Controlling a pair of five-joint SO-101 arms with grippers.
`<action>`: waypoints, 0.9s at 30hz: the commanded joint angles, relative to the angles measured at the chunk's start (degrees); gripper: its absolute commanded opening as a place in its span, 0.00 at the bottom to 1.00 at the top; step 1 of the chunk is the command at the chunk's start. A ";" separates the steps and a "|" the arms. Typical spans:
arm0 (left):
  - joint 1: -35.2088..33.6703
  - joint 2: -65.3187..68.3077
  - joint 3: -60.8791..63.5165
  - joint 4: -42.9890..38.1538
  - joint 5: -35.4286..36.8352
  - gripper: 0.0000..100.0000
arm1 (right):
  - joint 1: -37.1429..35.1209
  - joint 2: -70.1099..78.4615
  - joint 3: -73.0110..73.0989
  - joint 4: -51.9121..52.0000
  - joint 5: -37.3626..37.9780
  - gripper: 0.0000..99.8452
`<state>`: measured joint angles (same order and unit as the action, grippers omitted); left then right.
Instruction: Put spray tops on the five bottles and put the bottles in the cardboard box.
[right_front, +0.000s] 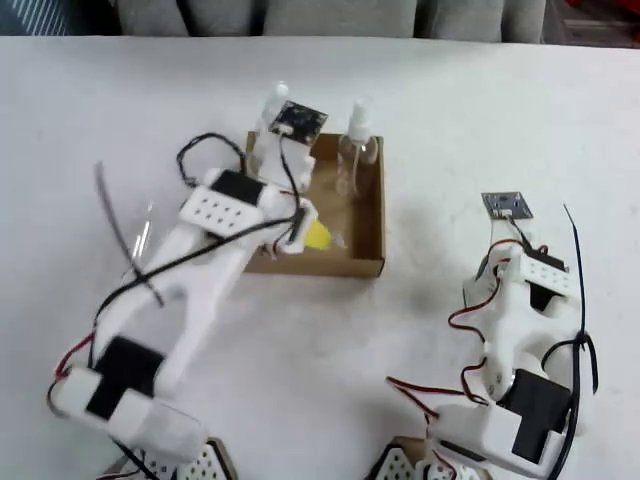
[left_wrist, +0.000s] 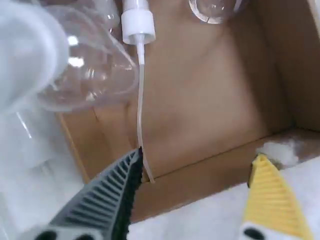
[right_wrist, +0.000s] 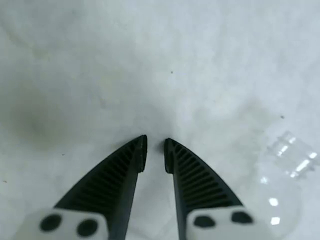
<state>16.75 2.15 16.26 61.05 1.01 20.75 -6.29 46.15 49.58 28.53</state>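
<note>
The cardboard box (right_front: 368, 225) sits mid-table. A clear bottle (right_front: 357, 152) with a spray top stands in its far right corner, and a second capped bottle (right_front: 275, 104) shows at the far left corner. My left gripper (right_front: 306, 228) hangs open over the box's near side. In the left wrist view its fingers (left_wrist: 198, 156) are spread above the box floor (left_wrist: 210, 100). There a white spray top (left_wrist: 138, 24) trails a long dip tube that ends beside the black fingertip (left_wrist: 131, 167). A clear bottle (left_wrist: 85, 75) stands beside it. My right gripper (right_wrist: 155, 146) is nearly shut and empty over bare table, near a clear bottle (right_wrist: 282, 200).
A thin cable tie sticks out from the left arm. The right arm (right_front: 525, 300) stands to the right of the box. Chair backs (right_front: 300, 15) line the far edge.
</note>
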 joint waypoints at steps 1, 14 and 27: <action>-1.01 6.20 -8.97 -1.41 0.26 0.32 | -1.19 0.13 0.09 -1.10 0.00 0.03; -3.38 17.89 -16.26 -1.32 -2.81 0.24 | -1.19 0.13 0.09 -1.10 0.26 0.03; -3.21 18.07 -13.27 -1.41 -3.25 0.23 | -1.19 0.13 0.09 -1.10 0.26 0.03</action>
<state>13.85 20.88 2.90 61.05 -1.54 20.75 -6.29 46.15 49.58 28.53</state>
